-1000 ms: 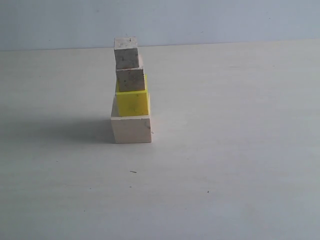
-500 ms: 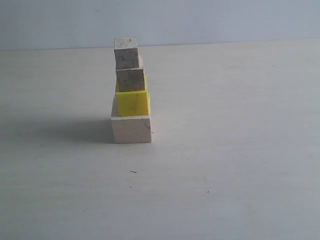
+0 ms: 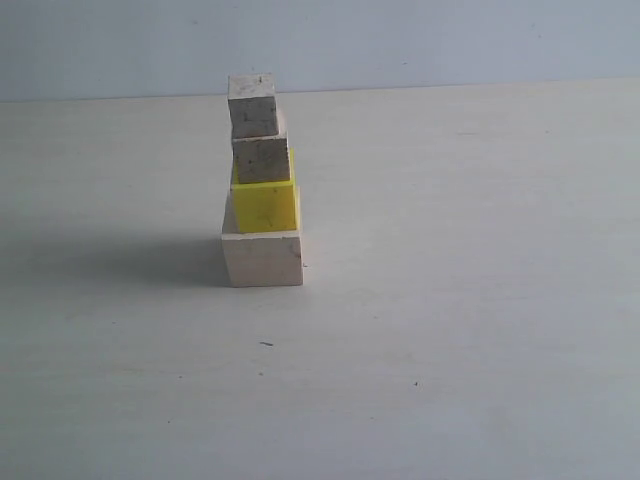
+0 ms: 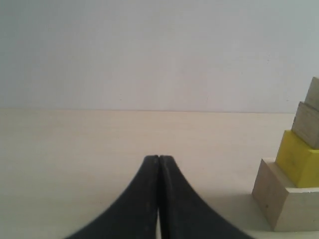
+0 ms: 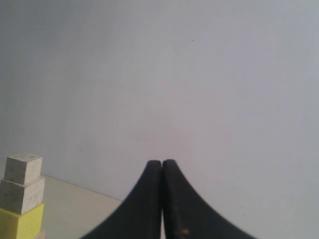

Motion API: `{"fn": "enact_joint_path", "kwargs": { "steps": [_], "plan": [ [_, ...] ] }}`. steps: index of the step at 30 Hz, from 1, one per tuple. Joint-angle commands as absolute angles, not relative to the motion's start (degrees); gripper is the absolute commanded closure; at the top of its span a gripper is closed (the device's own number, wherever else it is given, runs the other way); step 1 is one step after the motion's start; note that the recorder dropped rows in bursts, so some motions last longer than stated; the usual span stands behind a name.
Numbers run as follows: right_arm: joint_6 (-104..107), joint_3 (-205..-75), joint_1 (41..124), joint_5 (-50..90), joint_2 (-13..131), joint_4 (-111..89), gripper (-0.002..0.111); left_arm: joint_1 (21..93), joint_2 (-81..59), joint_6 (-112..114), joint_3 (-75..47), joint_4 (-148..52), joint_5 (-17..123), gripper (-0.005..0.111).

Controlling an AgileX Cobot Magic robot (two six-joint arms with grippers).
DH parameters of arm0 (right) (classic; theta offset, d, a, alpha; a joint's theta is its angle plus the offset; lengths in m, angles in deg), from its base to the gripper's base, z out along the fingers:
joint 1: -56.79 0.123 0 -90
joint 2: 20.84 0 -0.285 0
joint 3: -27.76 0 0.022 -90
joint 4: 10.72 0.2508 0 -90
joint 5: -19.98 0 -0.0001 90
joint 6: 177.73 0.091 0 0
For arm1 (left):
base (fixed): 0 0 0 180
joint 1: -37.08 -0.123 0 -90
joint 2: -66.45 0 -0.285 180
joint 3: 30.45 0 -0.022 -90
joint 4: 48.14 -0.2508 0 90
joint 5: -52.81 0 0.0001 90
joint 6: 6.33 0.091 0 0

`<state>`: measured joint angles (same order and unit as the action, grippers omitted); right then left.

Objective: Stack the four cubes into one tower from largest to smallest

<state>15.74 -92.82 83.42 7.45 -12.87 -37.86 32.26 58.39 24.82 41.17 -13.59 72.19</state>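
The tower stands left of centre on the table: a large pale beige cube [image 3: 262, 258] at the base, a yellow cube [image 3: 265, 204] on it, then two small speckled cubes, the lower [image 3: 261, 158] and the upper [image 3: 251, 105]. No arm shows in the exterior view. My left gripper [image 4: 159, 158] is shut with nothing in it, well apart from the tower's pale base [image 4: 284, 204] and yellow cube [image 4: 298, 159]. My right gripper [image 5: 162, 162] is shut and empty too; the top small cube [image 5: 23, 167] and the yellow cube [image 5: 21, 222] sit far off at that view's edge.
The pale table [image 3: 450, 300] runs back to a plain grey-blue wall [image 3: 420, 40]. The tower's shadow [image 3: 120, 258] falls on the table to its left. Small dark specks [image 3: 266, 344] lie on the surface in front.
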Motion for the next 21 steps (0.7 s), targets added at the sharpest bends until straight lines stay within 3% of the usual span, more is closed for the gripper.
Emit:
{"fn": "enact_joint_path", "kwargs": {
  "steps": [1,6,21],
  "plan": [
    [15.8,-92.6,83.5,7.7,-13.1,-37.7,0.108,32.5,58.7,24.9,43.5,-13.3,70.7,0.107],
    [15.8,-92.6,83.5,7.7,-13.1,-37.7,0.108,32.5,58.7,22.8,46.8,-15.4,70.4,0.107],
    [15.8,-92.6,83.5,7.7,-13.1,-37.7,0.108,32.5,58.7,-13.0,46.8,-46.7,71.1,0.107]
  ]
}}
